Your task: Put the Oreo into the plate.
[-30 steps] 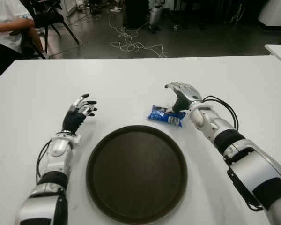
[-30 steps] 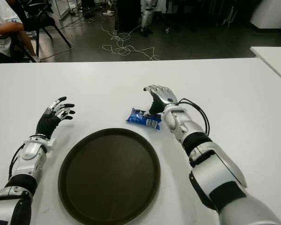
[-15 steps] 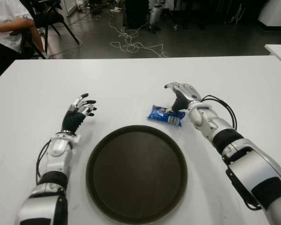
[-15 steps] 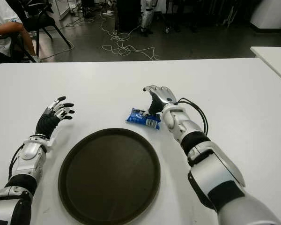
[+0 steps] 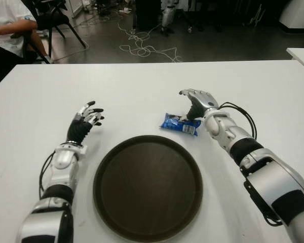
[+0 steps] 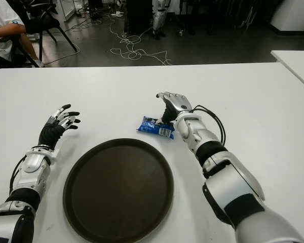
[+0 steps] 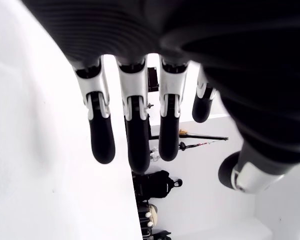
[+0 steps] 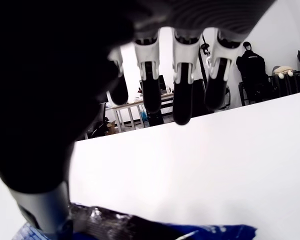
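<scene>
A blue Oreo pack (image 5: 179, 124) lies flat on the white table (image 5: 142, 86), just past the far right rim of the round dark brown plate (image 5: 104, 167), which holds nothing. My right hand (image 5: 195, 102) hovers at the pack's far right end. Its fingers (image 8: 182, 105) are stretched out above the table and its thumb reaches down to the wrapper (image 8: 140, 227), without closing on it. To the left of the plate my left hand (image 5: 86, 119) stays idle, fingers (image 7: 132, 140) spread and holding nothing.
A seated person (image 5: 5, 30) and a chair (image 5: 53, 17) are beyond the table's far left corner. Cables (image 5: 142, 48) trail over the floor behind the table. A second white table's corner (image 5: 301, 53) shows at the far right.
Almost nothing differs: my right hand has shifted very slightly by the pack, and the pack and my left hand have not moved.
</scene>
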{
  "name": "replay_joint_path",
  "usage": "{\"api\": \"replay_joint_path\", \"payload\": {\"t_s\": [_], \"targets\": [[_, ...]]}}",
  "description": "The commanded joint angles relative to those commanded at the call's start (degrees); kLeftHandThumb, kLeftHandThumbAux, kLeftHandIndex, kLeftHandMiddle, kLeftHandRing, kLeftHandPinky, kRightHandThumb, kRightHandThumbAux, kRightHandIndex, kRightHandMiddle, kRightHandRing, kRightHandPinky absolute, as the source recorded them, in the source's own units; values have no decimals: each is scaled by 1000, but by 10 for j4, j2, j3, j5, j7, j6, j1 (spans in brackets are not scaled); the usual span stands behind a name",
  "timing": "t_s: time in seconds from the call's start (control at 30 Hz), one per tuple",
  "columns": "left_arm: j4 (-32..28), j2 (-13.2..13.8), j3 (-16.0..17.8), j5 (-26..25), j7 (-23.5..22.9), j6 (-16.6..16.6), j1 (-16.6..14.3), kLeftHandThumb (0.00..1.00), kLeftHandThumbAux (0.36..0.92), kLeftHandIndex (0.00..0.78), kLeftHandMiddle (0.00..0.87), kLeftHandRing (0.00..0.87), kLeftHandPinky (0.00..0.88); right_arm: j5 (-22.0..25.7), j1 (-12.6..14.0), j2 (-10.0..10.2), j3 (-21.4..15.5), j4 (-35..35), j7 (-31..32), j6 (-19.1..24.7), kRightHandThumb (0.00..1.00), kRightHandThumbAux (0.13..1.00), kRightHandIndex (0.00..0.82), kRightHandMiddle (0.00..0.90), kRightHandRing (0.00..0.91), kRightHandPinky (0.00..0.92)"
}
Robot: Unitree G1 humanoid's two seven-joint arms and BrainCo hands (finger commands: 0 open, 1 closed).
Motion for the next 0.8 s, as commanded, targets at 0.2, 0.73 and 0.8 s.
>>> {"api": "replay_joint_path", "payload": {"t_s": [0.2, 0.73, 0.8], "targets": [[1, 1, -3, 4, 3, -6, 1, 257, 589, 148, 297, 336, 378, -1, -1, -2, 0, 2, 1, -3, 0, 777, 177, 198, 201, 169], [3, 1, 5, -2, -5, 1, -1, 261, 595, 154, 309, 345, 379, 11, -4, -3, -15, 2, 0, -2, 0, 820, 141, 141, 134, 116], [4, 0, 7, -4, -5, -1, -2, 264, 593, 154, 309, 345, 379, 10, -6, -3, -14, 2, 5, 2, 0, 822, 137, 133, 126, 110]]}}
